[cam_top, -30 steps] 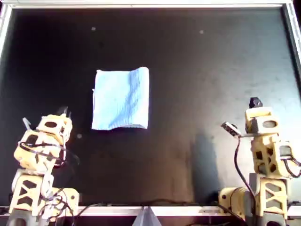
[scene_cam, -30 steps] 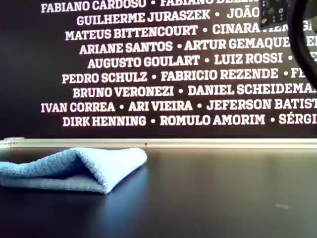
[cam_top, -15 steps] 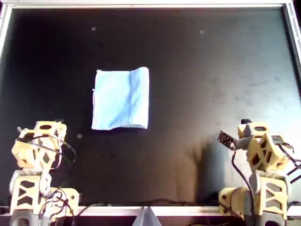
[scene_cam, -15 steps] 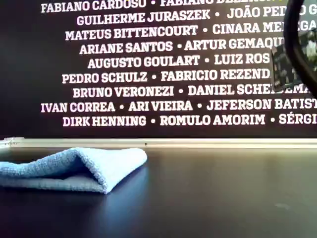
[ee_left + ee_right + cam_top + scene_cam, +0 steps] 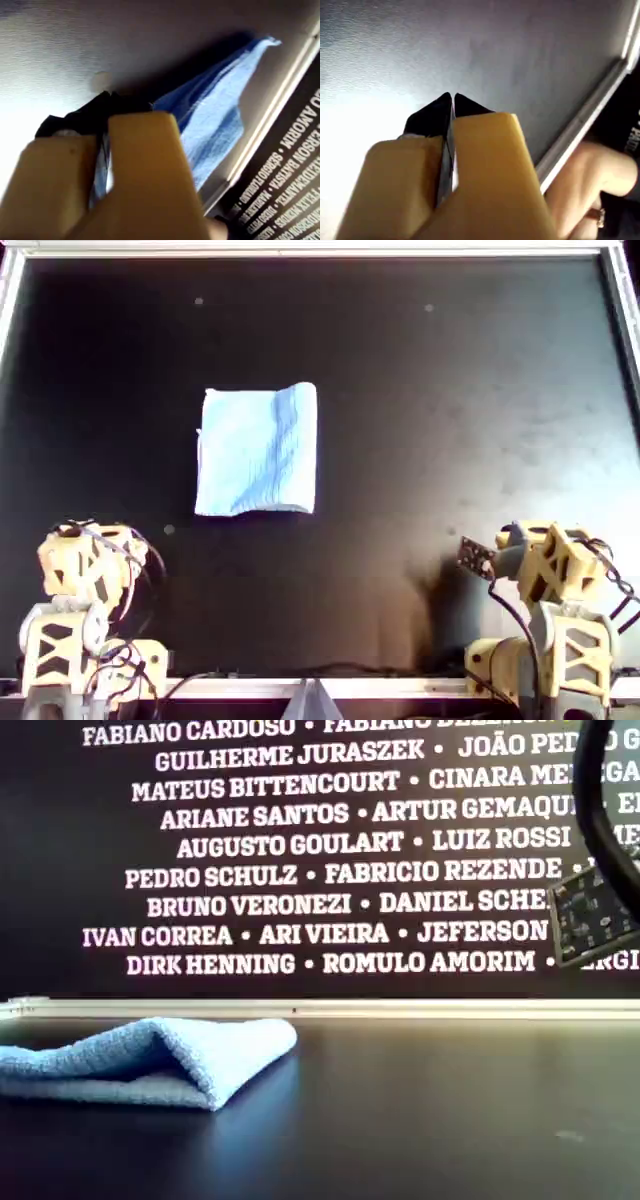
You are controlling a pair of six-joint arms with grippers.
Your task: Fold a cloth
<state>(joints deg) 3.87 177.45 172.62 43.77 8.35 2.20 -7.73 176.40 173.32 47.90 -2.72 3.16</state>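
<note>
The light blue cloth (image 5: pixel 258 450) lies folded on the black table, left of the middle in the overhead view, with a raised fold along its right side. It also shows in the exterior view (image 5: pixel 150 1062) and in the first wrist view (image 5: pixel 220 115). My first gripper (image 5: pixel 107 97) is shut and empty, well short of the cloth; its arm (image 5: pixel 85 560) is drawn back at the overhead view's lower left. My second gripper (image 5: pixel 452 97) is shut and empty over bare table; its arm (image 5: pixel 550 565) is at the lower right.
A metal rail (image 5: pixel 320 250) edges the table at the far side. A dark wall with white names (image 5: pixel 300 870) stands behind it. A small circuit board (image 5: pixel 590 915) on an arm hangs at the exterior view's right. A person's hand (image 5: pixel 595 185) shows beyond the rail.
Both arms have pulled back toward the table's near edge and folded down. The cloth has not moved.
</note>
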